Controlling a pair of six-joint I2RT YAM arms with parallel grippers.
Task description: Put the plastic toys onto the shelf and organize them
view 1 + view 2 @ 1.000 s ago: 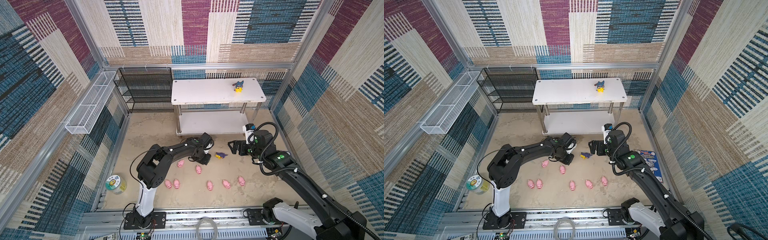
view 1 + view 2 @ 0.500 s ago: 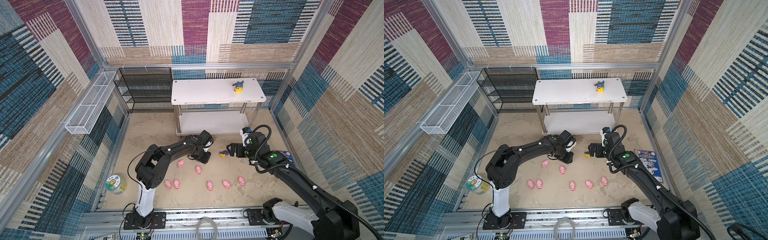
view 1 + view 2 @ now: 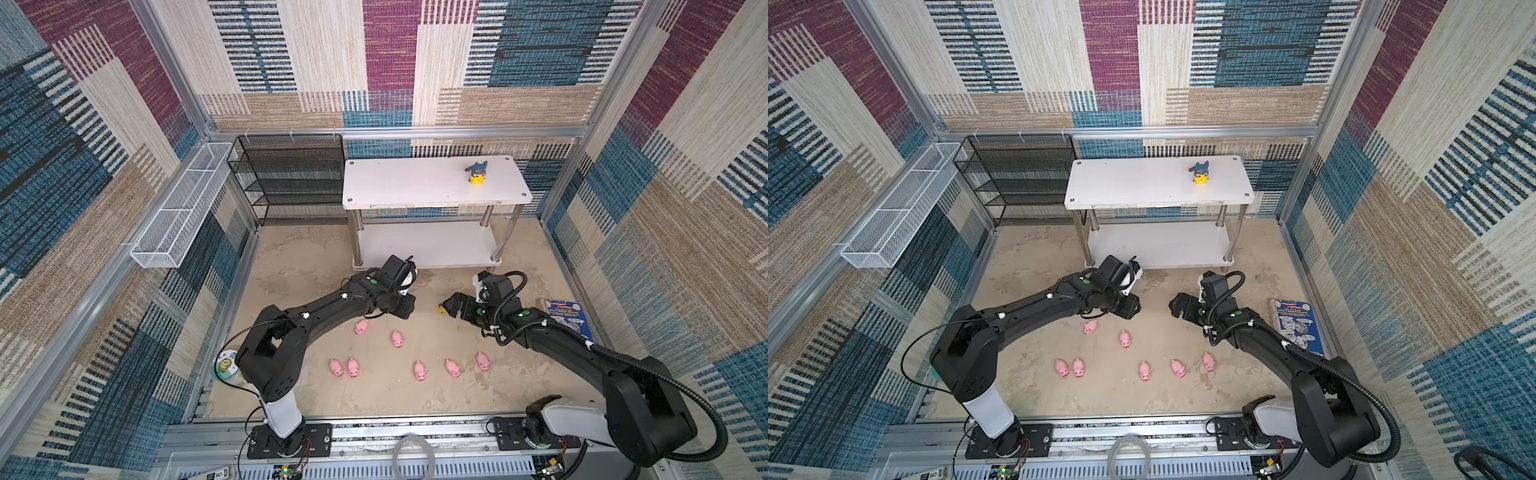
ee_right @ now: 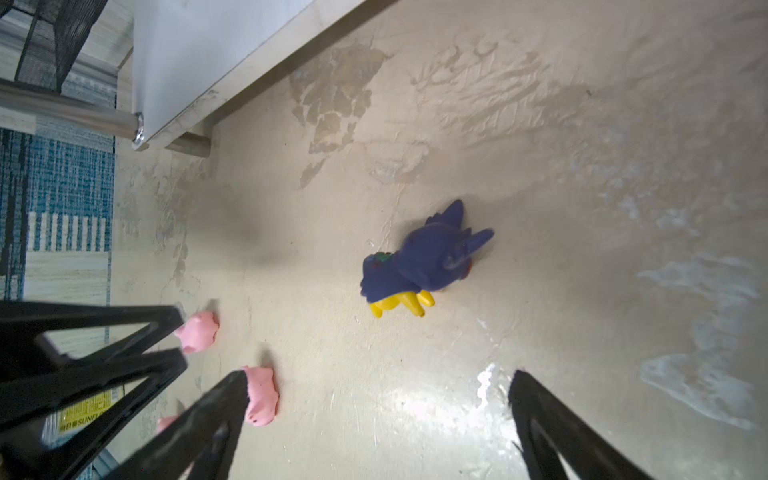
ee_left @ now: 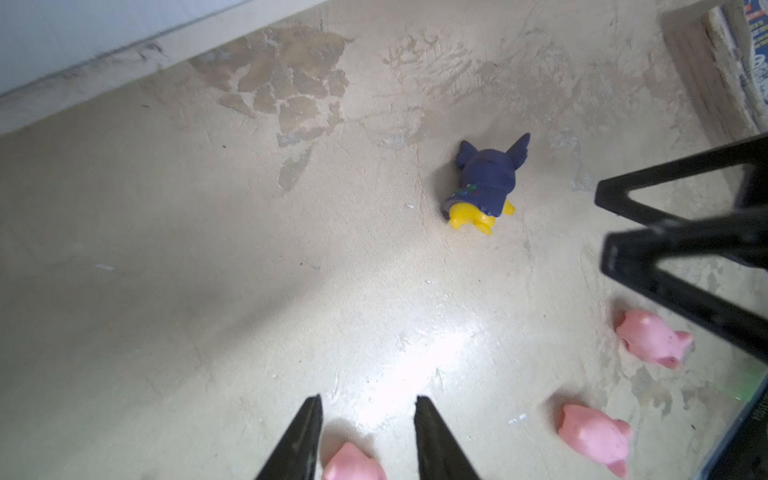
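In both top views the right gripper [image 3: 451, 306] [image 3: 1180, 308] has slid toward the middle of the floor [image 3: 316, 266] over the last second. It now hangs over the fallen hooded figurine [image 3: 441, 308], which from here is only a yellow speck, I think. The standing figurine [image 3: 476, 172] sits near the back right corner of the shelf [image 3: 415, 185] top, while seven pink pigs [image 3: 397, 338] lie on the floor.

From the left wrist, the left gripper [image 5: 368, 415], pressed together a second ago, now stands partly spread and empty above a pig. The figurine lies face down, well apart from it.

From the right wrist, the right gripper [image 4: 376, 380] is spread wide and holds nothing, with the figurine just ahead. This pickup looks to be the right arm's.
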